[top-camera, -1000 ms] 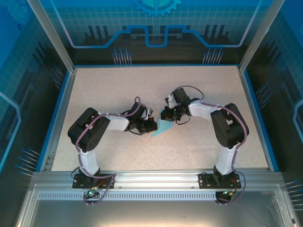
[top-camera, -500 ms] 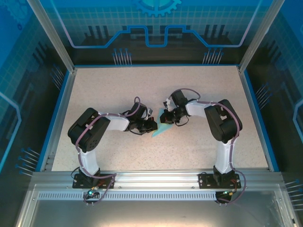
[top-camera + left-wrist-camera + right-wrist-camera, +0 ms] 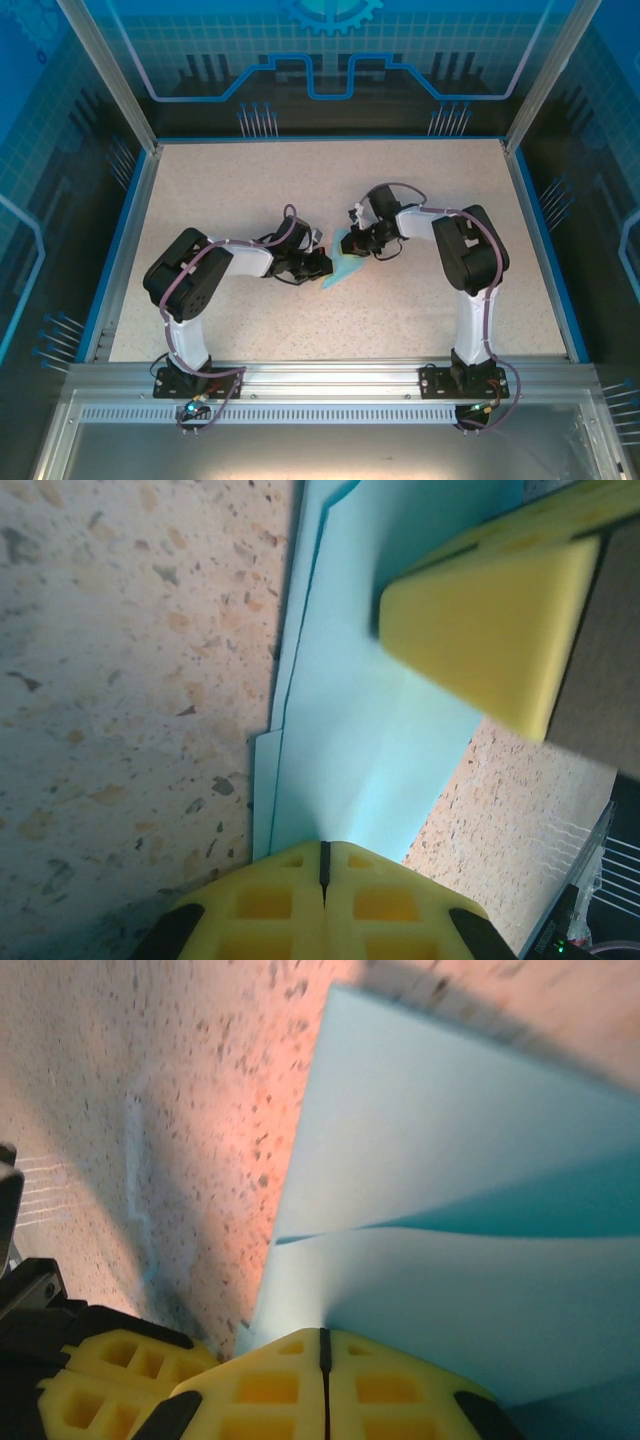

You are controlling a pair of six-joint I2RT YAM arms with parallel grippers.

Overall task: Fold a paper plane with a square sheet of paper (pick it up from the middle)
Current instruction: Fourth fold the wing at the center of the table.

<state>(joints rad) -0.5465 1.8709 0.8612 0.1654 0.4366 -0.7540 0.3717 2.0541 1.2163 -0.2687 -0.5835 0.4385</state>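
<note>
The square sheet of paper (image 3: 340,272) is pale blue and folded into layers, lying mid-table between both arms. My left gripper (image 3: 322,263) is shut on its left edge; in the left wrist view the folded sheet (image 3: 370,710) runs up out of the closed left gripper (image 3: 323,852), with a yellow finger (image 3: 480,630) of the other arm over its far end. My right gripper (image 3: 357,243) is shut on the far right part; the right wrist view has the sheet (image 3: 450,1160) bulging up from the closed right gripper (image 3: 322,1338). The paper plane is still being folded.
The speckled table (image 3: 250,190) is bounded by a blue rim (image 3: 120,240) and metal posts (image 3: 110,75). The left arm's yellow fingers (image 3: 100,1380) sit close beside my right gripper. Open tabletop lies behind and to both sides of the arms.
The right arm's elbow swung inward and upward. The right gripper drew the paper's far part down a little. The left arm has stayed where it was.
</note>
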